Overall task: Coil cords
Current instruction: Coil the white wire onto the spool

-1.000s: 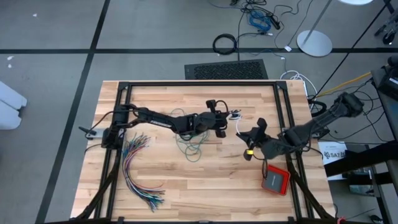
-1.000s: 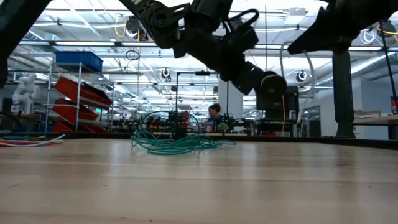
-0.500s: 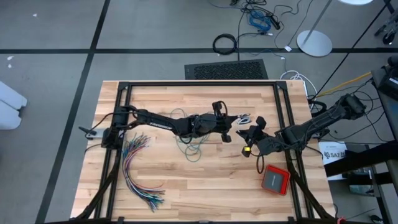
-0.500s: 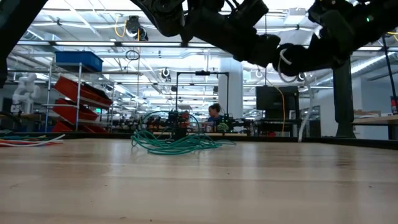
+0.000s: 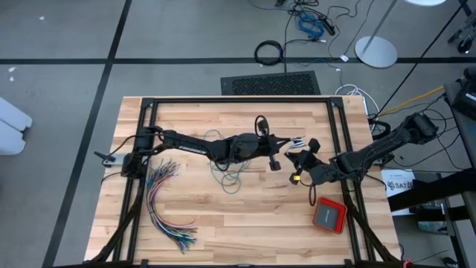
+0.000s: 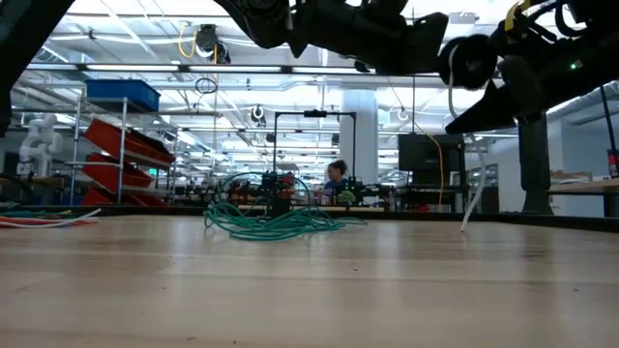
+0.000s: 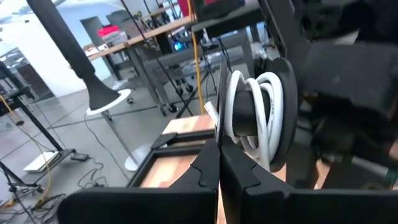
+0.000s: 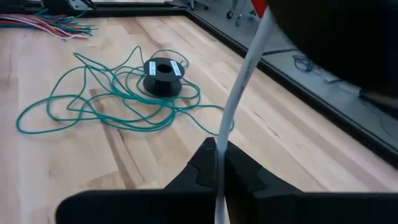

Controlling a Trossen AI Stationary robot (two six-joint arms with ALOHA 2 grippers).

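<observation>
A white cord [image 7: 264, 118] is seen part-wound on a black spool [image 7: 283, 112] held up over the middle of the wooden table [image 5: 223, 223], just ahead of the left gripper [image 7: 219, 163], whose fingers are pressed together; whether anything is pinched between them cannot be told. Several smooth, round turns are already laid side by side on the spool. The loose end of the same cord runs straight down between the fingers of the right gripper [image 8: 217, 163], which are clenched on it. By this showing, the winding of the white cord is judged to be well begun but not finished.

The teal cord [image 8: 106, 99] has not been coiled. It lies on the table well ahead of the right gripper's fingers, thin and springy, sprawled in loose, overlapping loops around a second, small black spool [image 8: 163, 74] that stands flat among them. That cord is judged to be the larger part of what is left.

The table is of pale butcher-block planks, matte and striped with grain. A fan of many-coloured wires [image 5: 165, 205] is left untouched far behind the left gripper, near that arm's base.
</observation>
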